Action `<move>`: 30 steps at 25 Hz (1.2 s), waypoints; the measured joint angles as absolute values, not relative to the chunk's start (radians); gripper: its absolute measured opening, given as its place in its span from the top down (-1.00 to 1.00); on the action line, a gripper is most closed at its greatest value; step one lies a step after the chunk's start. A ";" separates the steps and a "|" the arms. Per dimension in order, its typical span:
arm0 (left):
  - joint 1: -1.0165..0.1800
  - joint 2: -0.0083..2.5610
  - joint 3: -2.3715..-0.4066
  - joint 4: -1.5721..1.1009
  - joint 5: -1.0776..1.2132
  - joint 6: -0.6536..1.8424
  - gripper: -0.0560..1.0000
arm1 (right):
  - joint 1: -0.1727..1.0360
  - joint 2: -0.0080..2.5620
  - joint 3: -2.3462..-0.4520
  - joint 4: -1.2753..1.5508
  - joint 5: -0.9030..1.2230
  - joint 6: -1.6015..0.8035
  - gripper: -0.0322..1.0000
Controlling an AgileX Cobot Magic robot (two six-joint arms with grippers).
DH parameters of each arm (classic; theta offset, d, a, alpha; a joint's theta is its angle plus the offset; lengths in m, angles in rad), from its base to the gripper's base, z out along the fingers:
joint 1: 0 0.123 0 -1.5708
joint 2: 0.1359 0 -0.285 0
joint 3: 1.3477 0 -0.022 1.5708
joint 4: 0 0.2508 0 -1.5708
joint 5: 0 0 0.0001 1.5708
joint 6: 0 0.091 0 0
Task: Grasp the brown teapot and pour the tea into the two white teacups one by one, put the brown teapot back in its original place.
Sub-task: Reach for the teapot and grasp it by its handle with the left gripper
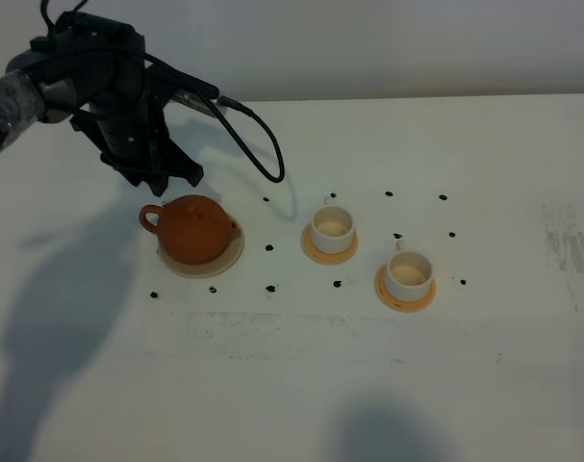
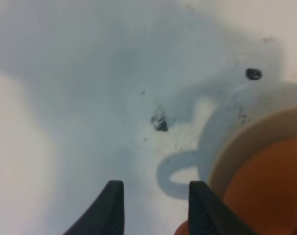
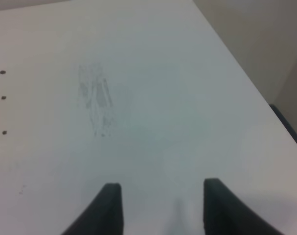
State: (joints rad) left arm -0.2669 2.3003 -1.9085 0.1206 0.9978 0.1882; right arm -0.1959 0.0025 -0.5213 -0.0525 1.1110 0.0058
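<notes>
The brown teapot (image 1: 195,229) sits on the pale beige disc (image 1: 226,260), its loop handle toward the left; it also shows in the left wrist view (image 2: 270,191) on the disc (image 2: 236,147). My left gripper (image 1: 166,179) hovers just behind the handle; in its wrist view it (image 2: 155,208) is open and empty over bare table. Two white teacups (image 1: 332,229) (image 1: 408,273) stand upright on orange-tan coasters to the right of the teapot. My right gripper (image 3: 158,205) is open and empty, and it does not show in the exterior high view.
The two coasters (image 1: 313,252) (image 1: 386,295) lie under the cups. Small black dots (image 1: 269,247) mark the white table. A scuffed patch (image 1: 572,248) lies near the right edge. The table's edge (image 3: 246,83) runs beside my right gripper. A black cable (image 1: 258,159) loops off the left arm.
</notes>
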 joint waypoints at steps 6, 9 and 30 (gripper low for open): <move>-0.242 2.300 -1.909 0.126 1.012 -0.008 0.31 | -0.196 0.002 -0.521 -0.052 1.111 0.000 0.16; -0.232 2.300 -1.909 0.132 0.993 -0.077 0.31 | -0.196 0.002 -0.521 -0.052 1.111 0.006 0.16; -0.206 2.049 -1.459 0.041 0.536 -0.132 0.31 | -0.196 0.002 -0.521 -0.052 1.111 0.006 0.16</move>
State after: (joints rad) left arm -0.2058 2.0490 -1.4588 0.0406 0.5360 -0.1316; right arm -0.1959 0.0025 -0.5213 -0.0525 1.1110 0.0058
